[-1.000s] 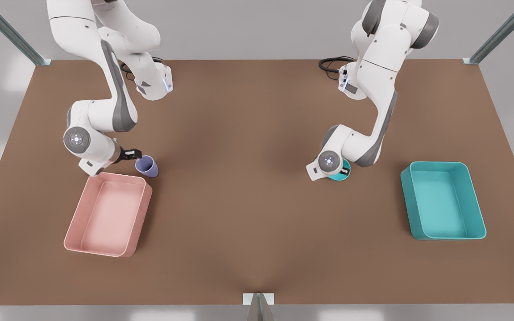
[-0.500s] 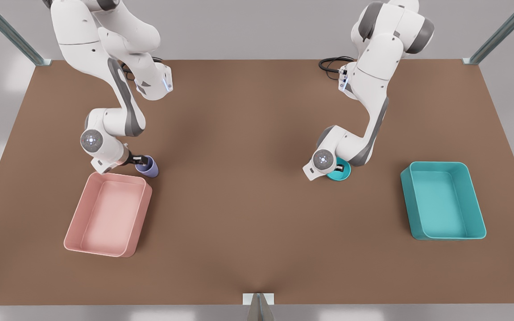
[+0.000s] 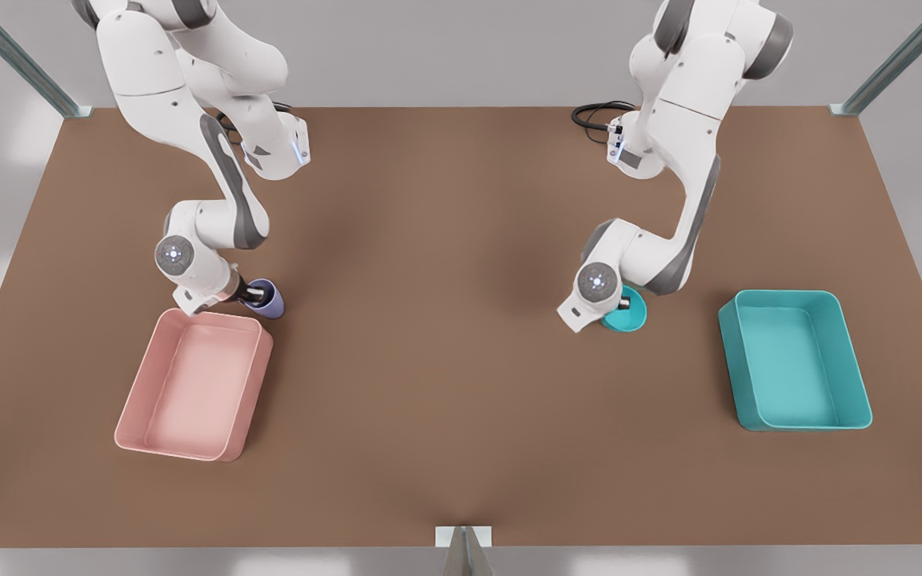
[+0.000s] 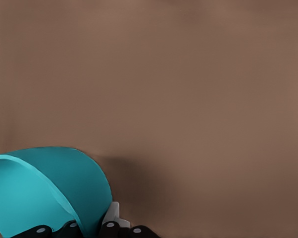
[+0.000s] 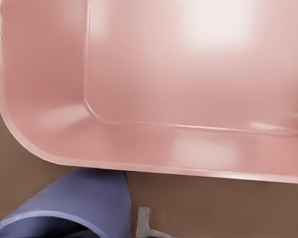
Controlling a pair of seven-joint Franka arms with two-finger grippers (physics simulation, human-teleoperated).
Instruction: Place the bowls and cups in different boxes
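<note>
Brown table (image 3: pixel 461 384) | left end effector (image 3: pixel 626 305) grips shallow teal bowl (image 3: pixel 626 317) | right end effector (image 3: pixel 250 295) open astride rim of tapered lavender cup (image 3: pixel 266 298)

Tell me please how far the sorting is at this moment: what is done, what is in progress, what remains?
Nothing is sorted yet: the pink box and the teal box are both empty. In hand: the left gripper is shut on the rim of the teal bowl, which is tilted, and the right gripper is still open astride the rim of the purple cup beside the pink box. Left: grip the cup, carry each over a box and release.
</note>
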